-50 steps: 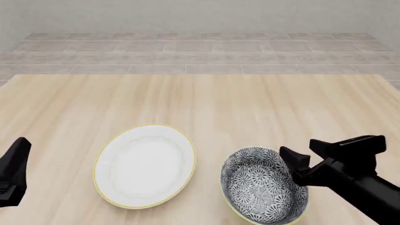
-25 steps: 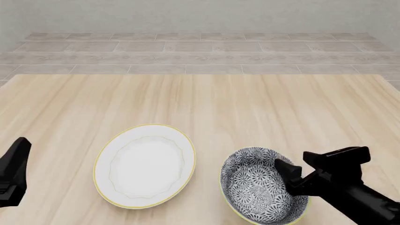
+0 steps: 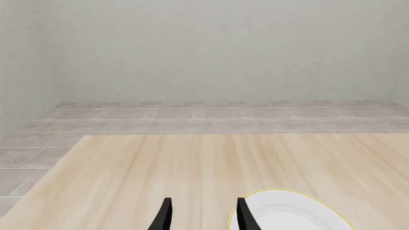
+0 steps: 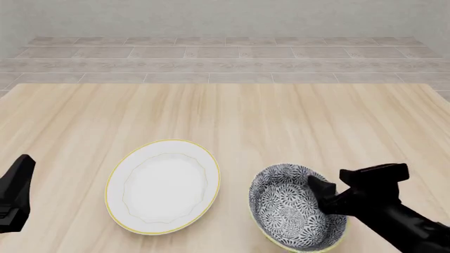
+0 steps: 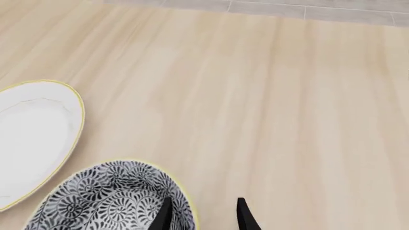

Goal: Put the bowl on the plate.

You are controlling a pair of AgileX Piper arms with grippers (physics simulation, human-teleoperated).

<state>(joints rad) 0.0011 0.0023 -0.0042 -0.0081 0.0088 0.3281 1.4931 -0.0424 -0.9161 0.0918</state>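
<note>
The patterned bowl [image 4: 288, 208] stands on the table at the front right, just right of the white plate [image 4: 163, 185] and apart from it. My right gripper [image 4: 328, 177] is open and straddles the bowl's right rim, one finger inside and one outside. The right wrist view shows the bowl [image 5: 108, 199] with its yellow rim between the gripper's [image 5: 204, 214] fingers, and the plate [image 5: 32, 139] beyond it. My left gripper [image 4: 20, 171] hangs at the far left edge, left of the plate. In the left wrist view it [image 3: 204, 215] is open and empty, beside the plate [image 3: 288, 214].
The wooden table [image 4: 281, 116] stretches bare behind the two dishes. A tiled floor [image 4: 225, 58] and a pale wall lie past its far edge.
My right gripper has come down and to the left, from above the bowl's right side to astride its rim. The bowl has shifted very slightly. The left arm has stayed still.
</note>
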